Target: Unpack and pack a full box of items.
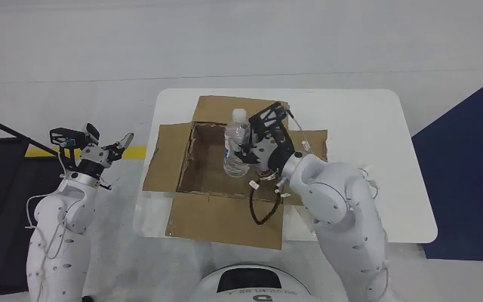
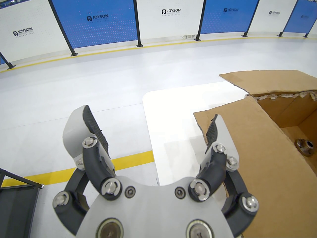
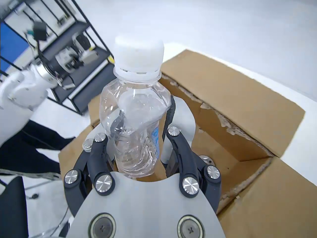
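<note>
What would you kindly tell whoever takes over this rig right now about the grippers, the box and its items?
The right gripper is shut on the water bottle, upright over the open cardboard box.
The left gripper is open, holding nothing, off the table edge beside the box.
A metal flange lies on the box floor.
Done: unclear whether the bottle is going in or out.
Left: probably place the bottle, then handle the flange.
</note>
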You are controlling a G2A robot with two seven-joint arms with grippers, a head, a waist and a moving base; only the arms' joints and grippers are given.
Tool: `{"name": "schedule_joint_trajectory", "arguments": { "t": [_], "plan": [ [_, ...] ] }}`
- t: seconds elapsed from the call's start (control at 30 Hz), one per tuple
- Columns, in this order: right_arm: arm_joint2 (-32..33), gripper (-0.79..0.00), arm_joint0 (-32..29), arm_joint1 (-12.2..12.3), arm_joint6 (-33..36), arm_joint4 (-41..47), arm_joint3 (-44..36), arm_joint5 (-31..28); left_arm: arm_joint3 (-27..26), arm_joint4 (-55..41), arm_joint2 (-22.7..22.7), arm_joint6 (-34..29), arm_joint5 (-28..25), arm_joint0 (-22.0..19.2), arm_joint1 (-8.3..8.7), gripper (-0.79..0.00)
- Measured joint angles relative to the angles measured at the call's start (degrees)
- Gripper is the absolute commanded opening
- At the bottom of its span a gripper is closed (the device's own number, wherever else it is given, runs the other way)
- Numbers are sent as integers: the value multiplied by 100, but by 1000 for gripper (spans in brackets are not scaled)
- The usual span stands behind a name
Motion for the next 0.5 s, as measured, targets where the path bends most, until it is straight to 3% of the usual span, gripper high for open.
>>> {"name": "schedule_joint_trajectory", "arguments": {
  "t": [0.23,0.5],
  "plan": [
    [1365,-785,-1073,105,-783,1145,-768,-97,0,0,0,0,0,0,0,0],
    [1400,-785,-1091,106,-763,1202,-765,-115,0,0,0,0,0,0,0,0]
  ]
}}
